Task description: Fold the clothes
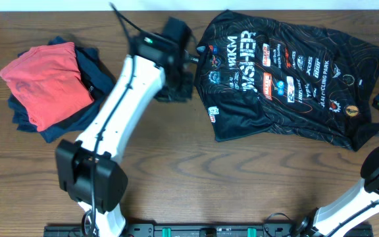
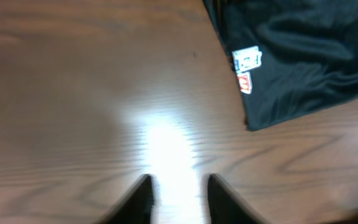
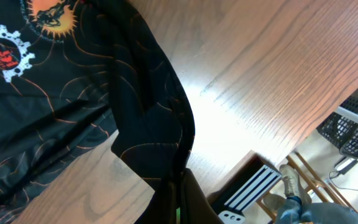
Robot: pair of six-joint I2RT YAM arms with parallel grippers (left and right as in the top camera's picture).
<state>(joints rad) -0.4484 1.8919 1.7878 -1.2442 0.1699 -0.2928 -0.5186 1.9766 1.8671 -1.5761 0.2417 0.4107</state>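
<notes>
overhead, the black jersey (image 1: 288, 79) lies spread out and unfolded on the right side of the wooden counter (image 1: 242, 184), lettering up. the left tool (image 2: 179, 200) is just beside the jersey's left edge, its fingers (image 2: 138, 202) apart with bare wood between them. the right tool (image 3: 188, 202) sits at the jersey's right hem, fabric running down to it — clamped on the cloth or not, i cannot tell. well apart on the left, a red folded garment (image 1: 48, 82) tops navy ones (image 1: 87, 66).

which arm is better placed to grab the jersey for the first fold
Right, probably. The right hand sits at the edge of the jersey, with fabric reaching right up to it. The left hand is open over bare table, the garment's corner off to one side.
</notes>
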